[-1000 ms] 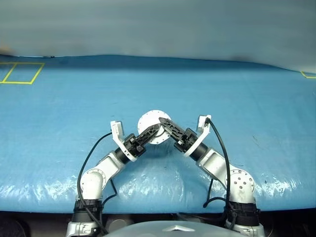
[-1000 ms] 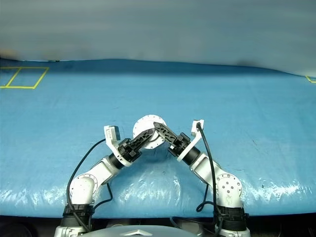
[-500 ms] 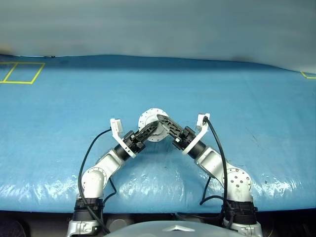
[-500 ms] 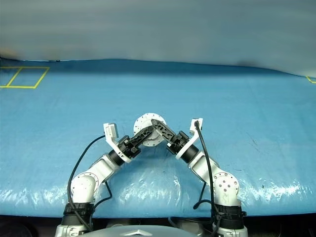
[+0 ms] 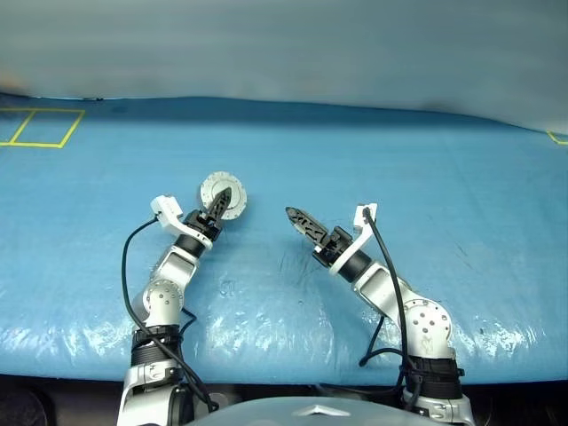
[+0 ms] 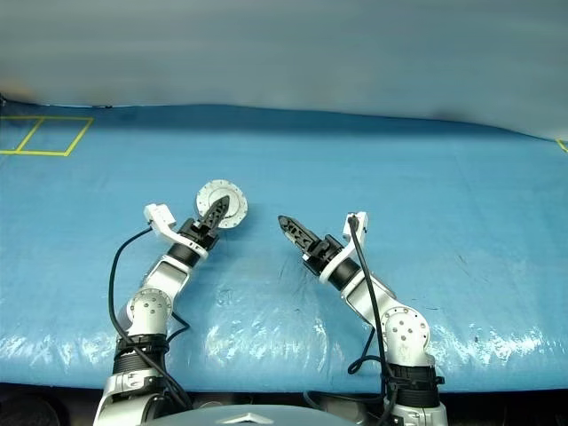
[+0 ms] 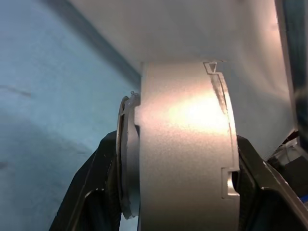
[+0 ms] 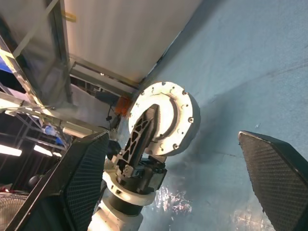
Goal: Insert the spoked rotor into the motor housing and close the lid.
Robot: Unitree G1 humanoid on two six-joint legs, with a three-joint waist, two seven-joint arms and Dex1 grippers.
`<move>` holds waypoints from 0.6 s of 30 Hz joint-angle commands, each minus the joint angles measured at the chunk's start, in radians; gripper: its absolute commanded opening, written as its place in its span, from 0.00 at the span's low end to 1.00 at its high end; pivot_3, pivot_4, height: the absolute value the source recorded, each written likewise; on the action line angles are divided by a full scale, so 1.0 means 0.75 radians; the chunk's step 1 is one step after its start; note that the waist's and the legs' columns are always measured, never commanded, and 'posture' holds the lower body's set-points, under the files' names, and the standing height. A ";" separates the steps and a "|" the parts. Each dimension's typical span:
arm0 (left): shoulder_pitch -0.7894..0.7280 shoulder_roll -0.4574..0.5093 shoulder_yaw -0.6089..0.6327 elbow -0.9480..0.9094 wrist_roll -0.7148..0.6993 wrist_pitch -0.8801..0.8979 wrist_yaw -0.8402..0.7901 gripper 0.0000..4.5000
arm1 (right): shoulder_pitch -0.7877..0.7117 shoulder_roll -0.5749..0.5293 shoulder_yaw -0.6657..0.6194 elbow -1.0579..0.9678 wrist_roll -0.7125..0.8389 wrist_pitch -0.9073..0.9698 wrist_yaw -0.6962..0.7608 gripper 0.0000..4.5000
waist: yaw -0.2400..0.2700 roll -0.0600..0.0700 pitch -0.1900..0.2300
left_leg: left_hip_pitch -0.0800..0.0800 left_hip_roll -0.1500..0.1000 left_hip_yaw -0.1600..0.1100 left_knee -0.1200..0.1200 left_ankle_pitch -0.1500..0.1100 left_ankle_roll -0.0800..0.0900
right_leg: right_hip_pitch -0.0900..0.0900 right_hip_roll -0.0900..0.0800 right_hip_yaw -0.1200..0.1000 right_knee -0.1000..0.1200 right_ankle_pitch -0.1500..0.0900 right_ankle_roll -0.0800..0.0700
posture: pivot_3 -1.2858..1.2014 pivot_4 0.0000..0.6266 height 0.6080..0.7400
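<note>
The left gripper [image 5: 219, 203] clamps the round silver-grey metal motor housing [image 5: 222, 195], closed, above the blue tarp-covered table [image 5: 399, 160]. To its right, well apart, the right gripper [image 5: 297, 218] spreads wide, empty.

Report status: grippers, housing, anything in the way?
Left gripper clamped on the closed motor housing, held edge-on above the blue table. Right gripper open, empty, apart from it. Nothing in the way.
</note>
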 commanded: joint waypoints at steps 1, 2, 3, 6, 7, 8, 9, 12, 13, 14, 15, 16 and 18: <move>-0.019 -0.003 -0.013 -0.028 0.031 -0.028 0.001 0.52 | 0.012 0.006 0.013 -0.055 -0.034 -0.012 0.003 1.00 | 0.000 0.000 0.000 | 0.000 0.000 0.000 0.000 0.000 0.000 | 0.000 0.000 0.000 0.000 0.000 0.000 | 0.52 0.24 1.00; -0.020 -0.004 -0.008 -0.010 0.057 -0.032 0.035 0.52 | 0.015 0.000 0.027 -0.056 -0.055 -0.006 0.008 1.00 | 0.000 0.000 0.000 | 0.000 0.000 0.000 0.000 0.000 0.000 | 0.000 0.000 0.000 0.001 0.000 0.000 | 0.52 0.24 1.00; -0.019 -0.002 -0.006 0.006 0.077 -0.032 0.060 0.52 | 0.019 -0.001 0.036 -0.058 -0.071 -0.003 0.011 1.00 | -0.004 0.000 0.000 | 0.000 0.001 0.000 0.000 0.000 0.000 | 0.000 0.000 0.000 0.001 0.000 0.000 | 0.52 0.24 1.00; -0.015 0.015 0.000 0.062 0.128 -0.052 0.081 0.52 | 0.027 0.004 0.048 -0.053 -0.096 0.004 0.005 1.00 | -0.009 0.000 -0.001 | 0.001 0.001 0.000 0.000 0.000 0.000 | 0.000 0.001 0.000 0.002 0.000 0.000 | 0.52 0.24 1.00; -0.014 0.017 0.001 0.068 0.131 -0.051 0.076 0.68 | 0.028 0.006 0.049 -0.052 -0.104 0.004 0.005 1.00 | -0.010 0.000 -0.001 | 0.002 0.001 0.000 0.000 0.000 -0.001 | 0.001 0.001 0.000 0.002 0.000 0.000 | 0.52 0.24 1.00; -0.009 0.019 0.004 0.065 0.132 -0.051 0.073 0.75 | 0.029 0.006 0.052 -0.050 -0.111 0.005 0.010 1.00 | -0.011 0.000 -0.001 | 0.003 0.001 0.000 0.000 0.000 -0.001 | 0.002 0.001 0.000 0.002 0.000 0.000 | 0.52 0.24 1.00; -0.008 0.023 0.008 0.070 0.145 -0.054 0.090 0.82 | 0.029 0.004 0.055 -0.050 -0.120 0.004 0.019 1.00 | -0.011 0.000 -0.001 | 0.004 0.001 0.000 0.000 0.000 -0.001 | 0.002 0.001 0.000 0.002 0.000 0.001 | 0.52 0.24 1.00; -0.030 0.044 0.034 0.116 0.225 -0.074 0.220 1.00 | 0.028 0.008 0.056 -0.047 -0.123 0.005 0.035 1.00 | -0.014 0.000 -0.001 | 0.013 0.001 0.000 0.000 0.001 -0.001 | 0.010 0.001 0.000 0.002 -0.002 0.005 | 0.52 0.24 1.00; -0.036 0.051 0.047 0.122 0.229 -0.067 0.245 1.00 | 0.027 0.013 0.055 -0.046 -0.122 0.004 0.037 1.00 | -0.017 0.000 -0.001 | 0.018 0.002 0.000 0.000 0.001 -0.001 | 0.015 0.002 0.000 0.002 -0.003 0.006 | 0.52 0.24 1.00; -0.036 0.063 0.050 0.117 0.249 -0.096 0.250 1.00 | 0.026 0.012 0.058 -0.046 -0.125 0.006 0.044 1.00 | -0.022 0.000 -0.001 | 0.021 0.003 0.000 0.000 0.001 -0.001 | 0.018 0.002 0.000 0.002 -0.003 0.006 | 0.52 0.24 1.00; -0.038 0.073 0.061 0.115 0.260 -0.118 0.257 1.00 | 0.024 0.012 0.059 -0.045 -0.127 0.007 0.049 1.00 | -0.025 0.000 -0.001 | 0.023 0.003 0.001 0.000 0.001 -0.001 | 0.019 0.003 0.001 0.002 -0.002 0.004 | 0.52 0.24 1.00; -0.042 0.082 0.082 0.117 0.254 -0.122 0.267 1.00 | 0.024 0.013 0.060 -0.044 -0.130 0.008 0.051 1.00 | -0.026 0.000 -0.001 | 0.024 0.004 0.002 0.000 0.001 -0.001 | 0.019 0.004 0.002 0.002 -0.003 0.003 | 0.52 0.24 1.00; -0.047 0.107 0.117 0.137 0.270 -0.159 0.292 1.00 | 0.024 0.015 0.066 -0.041 -0.141 0.008 0.058 1.00 | -0.026 0.000 -0.001 | 0.025 0.005 0.001 0.000 0.001 -0.001 | 0.020 0.005 0.002 0.003 -0.003 0.000 | 0.52 0.24 1.00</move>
